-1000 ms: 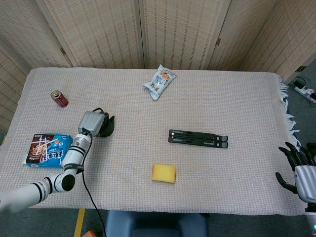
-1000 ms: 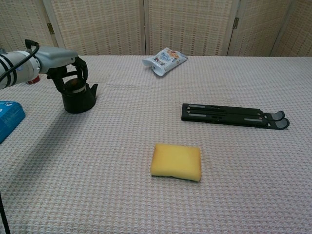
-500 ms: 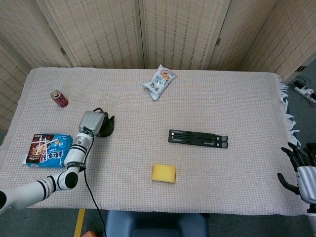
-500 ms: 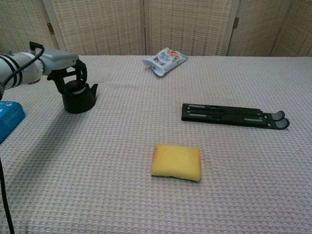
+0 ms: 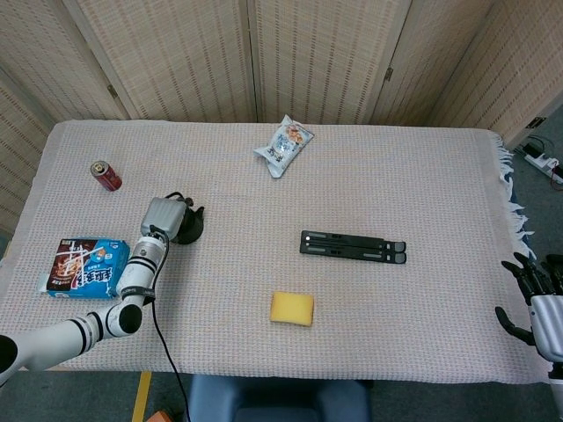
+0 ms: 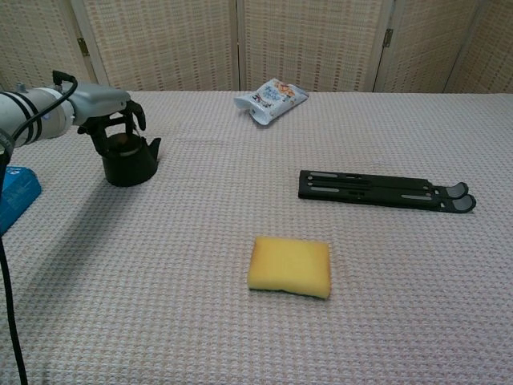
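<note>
Left hand (image 6: 108, 112) set over the small black teapot (image 6: 128, 163), which stands on the table cloth (image 5: 396, 176).

Fingers are curled down around the teapot's top and handle, but they are opening to let it go, and the pot is not lifted: its base rests on the cloth. The forearm is stretched low across the cloth from the near left edge, palm downward. Beside the teapot, toward that edge, a blue snack packet (image 5: 81, 266) is seen, and beyond it a red can (image 5: 106, 176). Right hand (image 5: 538, 303) is held off the far right edge, well apart from the teapot, fingers spread, nothing in them.
</note>
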Motion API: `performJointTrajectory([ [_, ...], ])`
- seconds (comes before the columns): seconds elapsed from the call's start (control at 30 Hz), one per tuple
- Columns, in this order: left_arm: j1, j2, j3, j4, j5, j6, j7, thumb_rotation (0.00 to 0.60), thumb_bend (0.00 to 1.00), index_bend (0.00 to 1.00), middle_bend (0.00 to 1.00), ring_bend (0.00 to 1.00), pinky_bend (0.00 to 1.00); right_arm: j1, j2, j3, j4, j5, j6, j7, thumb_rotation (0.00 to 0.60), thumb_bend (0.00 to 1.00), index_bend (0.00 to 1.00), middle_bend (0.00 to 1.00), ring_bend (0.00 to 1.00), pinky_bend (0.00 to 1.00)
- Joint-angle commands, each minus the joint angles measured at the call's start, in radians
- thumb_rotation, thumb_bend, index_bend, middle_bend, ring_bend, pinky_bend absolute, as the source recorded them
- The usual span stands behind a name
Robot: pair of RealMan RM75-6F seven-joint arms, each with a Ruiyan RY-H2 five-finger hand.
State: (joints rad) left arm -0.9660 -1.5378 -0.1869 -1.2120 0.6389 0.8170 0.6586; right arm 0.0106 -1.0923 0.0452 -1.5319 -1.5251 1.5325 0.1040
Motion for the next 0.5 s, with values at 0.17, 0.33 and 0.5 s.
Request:
performJointTrajectory([
  [0.17, -0.004, 0.000, 0.008, -0.007, -0.011, 0.008, 0.002, 0.600, 0.27, 0.13, 0.23, 0.76, 0.73, 0.001, -0.001, 0.000, 0.002, -0.001, -0.001, 0.001, 0.600, 0.34, 0.15, 0.12, 0.21, 0.09],
  [0.33, -0.005, 0.008, 0.011, -0.023, -0.019, 0.015, 0.004, 0.600, 0.27, 0.10, 0.21, 0.76, 0.73, 0.000, 0.000, 0.000, 0.002, -0.002, 0.000, 0.000, 0.600, 0.34, 0.16, 0.12, 0.21, 0.09],
  [0.5, 0.007, 0.033, 0.012, -0.072, -0.001, 0.042, -0.013, 0.600, 0.27, 0.08, 0.20, 0.76, 0.73, 0.000, 0.001, 0.000, 0.000, -0.003, 0.000, 0.000, 0.600, 0.34, 0.15, 0.12, 0.21, 0.09],
])
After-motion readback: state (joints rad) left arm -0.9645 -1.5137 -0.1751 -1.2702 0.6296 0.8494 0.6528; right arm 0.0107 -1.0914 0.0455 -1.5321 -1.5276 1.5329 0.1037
